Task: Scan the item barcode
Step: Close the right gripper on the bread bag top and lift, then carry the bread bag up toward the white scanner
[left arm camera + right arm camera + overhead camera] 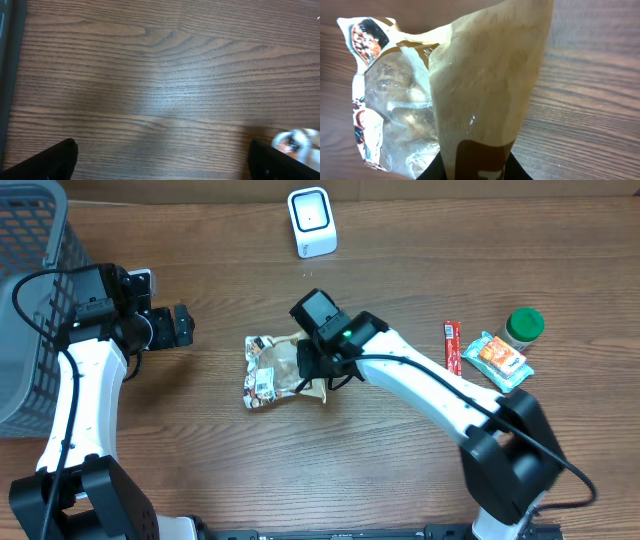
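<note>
A tan and clear snack bag (pixel 272 370) is held up over the middle of the table, its printed side up. My right gripper (pixel 313 370) is shut on the bag's right edge. In the right wrist view the bag (pixel 485 85) fills the frame, its tan edge pinched between the black fingers (pixel 432 172) at the bottom. A white barcode scanner (pixel 311 221) stands at the back of the table, apart from the bag. My left gripper (pixel 183 326) hangs open at the left, over bare wood, with nothing between its fingertips (pixel 55 160).
A grey mesh basket (pixel 28 290) stands at the far left beside the left arm. At the right lie a red stick packet (pixel 453 345), an orange and teal packet (pixel 499 360) and a green-lidded jar (pixel 523 326).
</note>
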Controlling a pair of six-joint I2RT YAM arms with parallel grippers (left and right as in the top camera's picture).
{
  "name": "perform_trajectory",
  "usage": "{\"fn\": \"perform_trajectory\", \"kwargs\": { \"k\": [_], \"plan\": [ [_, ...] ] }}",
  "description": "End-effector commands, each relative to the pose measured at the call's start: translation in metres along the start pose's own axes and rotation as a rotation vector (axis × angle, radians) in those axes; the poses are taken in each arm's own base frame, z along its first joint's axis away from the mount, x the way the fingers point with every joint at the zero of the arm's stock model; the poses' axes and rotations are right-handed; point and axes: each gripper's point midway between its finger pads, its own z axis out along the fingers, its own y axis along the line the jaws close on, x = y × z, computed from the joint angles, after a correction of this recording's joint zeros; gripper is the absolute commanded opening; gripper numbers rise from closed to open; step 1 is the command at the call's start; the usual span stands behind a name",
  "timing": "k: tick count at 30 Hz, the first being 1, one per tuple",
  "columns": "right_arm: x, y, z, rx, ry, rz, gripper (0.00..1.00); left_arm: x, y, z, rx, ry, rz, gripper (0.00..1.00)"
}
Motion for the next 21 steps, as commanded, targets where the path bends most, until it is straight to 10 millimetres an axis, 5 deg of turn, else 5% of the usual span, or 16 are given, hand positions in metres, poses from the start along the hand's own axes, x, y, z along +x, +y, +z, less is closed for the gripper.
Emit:
{"fn": "perform_trajectory", "kwargs": {
  "k": [1, 9, 21],
  "plan": [
    [-0.018, 0.018, -0.047, -0.080, -0.107, -0.023, 0.04, -0.006, -0.002, -0.001, 0.008, -0.012, 0.016, 0.99],
    [-0.025, 0.033, -0.093, -0.174, -0.189, -0.034, 0.04, -0.006, -0.002, -0.001, 0.008, -0.012, 0.016, 1.00],
    [-0.028, 0.036, -0.097, -0.187, -0.206, -0.036, 0.04, -0.006, -0.002, -0.001, 0.008, -0.013, 0.016, 1.00]
  ]
}}
